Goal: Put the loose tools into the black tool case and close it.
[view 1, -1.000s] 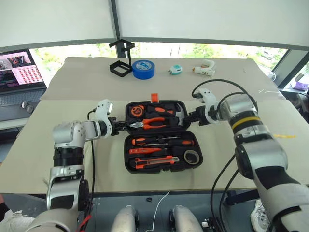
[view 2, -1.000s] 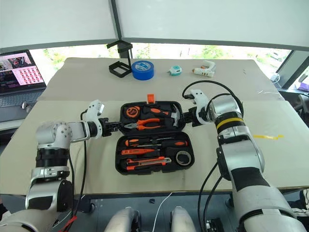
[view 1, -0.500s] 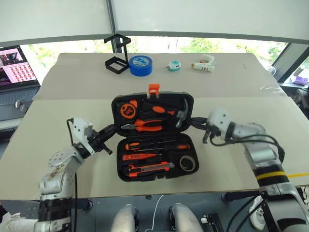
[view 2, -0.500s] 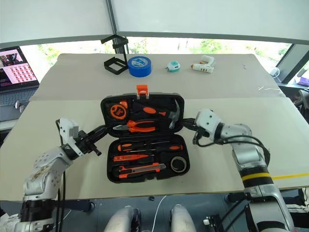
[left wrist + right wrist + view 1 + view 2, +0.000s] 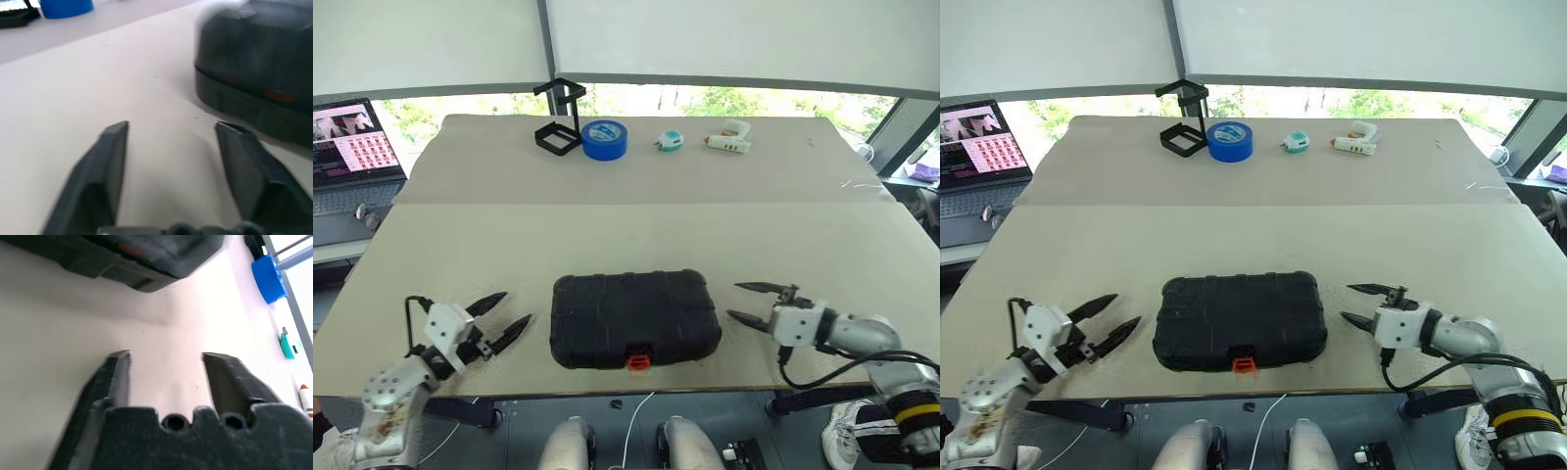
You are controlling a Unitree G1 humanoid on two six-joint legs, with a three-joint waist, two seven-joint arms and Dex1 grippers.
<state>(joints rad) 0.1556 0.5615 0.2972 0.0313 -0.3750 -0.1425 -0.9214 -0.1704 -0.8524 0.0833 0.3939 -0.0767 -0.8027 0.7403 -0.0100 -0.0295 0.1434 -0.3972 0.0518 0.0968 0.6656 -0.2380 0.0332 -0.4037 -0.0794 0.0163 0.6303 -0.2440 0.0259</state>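
Wide beige table [image 5: 636, 225] with a matte, cloth-like top, seamed across the middle.

Black plastic clamshell tool case [image 5: 635, 317] at centre, toward six o'clock near the front edge: lid down, rounded corners, ribbed and pebbled shell, small orange latch [image 5: 638, 362] at its six o'clock side facing the robot. No loose tools visible on the table, so presumably all stowed inside; task judged essentially done, unless the latch needs pressing home, which cannot be told.

Left gripper [image 5: 499, 320] at nine o'clock of the case, two tapered black fingers spread apart, empty, clear of the shell. Right gripper [image 5: 745, 303] at three o'clock, fingers likewise splayed and empty, tips pointing inward at the case. Both placed flanking the case, likely as a release after the lid's closing.

At twelve o'clock, well apart along the far edge: black wire-frame stand [image 5: 560, 117], blue tape roll [image 5: 604, 139] just beside it, small teal round object [image 5: 670, 142], white glue gun [image 5: 726, 139]. Open laptop [image 5: 352, 157] off the table at ten o'clock.
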